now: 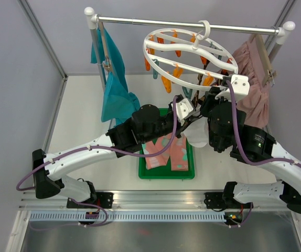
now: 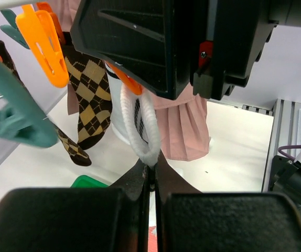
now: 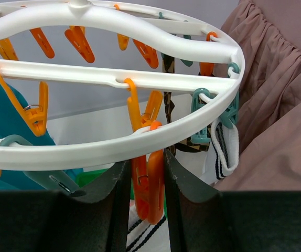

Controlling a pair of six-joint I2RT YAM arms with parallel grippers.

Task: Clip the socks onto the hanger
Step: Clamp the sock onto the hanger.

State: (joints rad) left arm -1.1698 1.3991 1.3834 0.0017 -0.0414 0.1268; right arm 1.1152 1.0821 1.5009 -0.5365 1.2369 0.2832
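A large round white plastic hanger (image 3: 87,149), a smooth ring with wavy crossbars, hangs by its hook from a shiny metal rail (image 1: 182,23) at the back of the table. Small orange and teal pegs dangle from its rim and bars.

The right gripper (image 3: 144,164) reaches up under the near rim. Its two dark, curved fingers press on either side of one glossy orange clip (image 3: 148,197), pinching it.

The left gripper (image 2: 150,176) sits just beside the right arm. Its black fingers are pressed together on the thick ribbed cuff of a white sock (image 2: 140,126), which stands up from the fingertips as a soft loop.

A knitted argyle sock (image 2: 90,89), with brown, black and cream diamonds, hangs limp from the ring. Near the right edge of the ring, a striped sock (image 3: 225,149), white with thin black lines, hangs below a teal clip (image 3: 226,113).

Below the arms, the pink socks (image 1: 172,152) with mint patches lie flat in a shallow green tray (image 1: 142,170).

A dusty-pink pleated skirt (image 3: 281,94) hangs in soft folds at the right end of the rail. A teal garment (image 1: 114,94) hangs at the left end.
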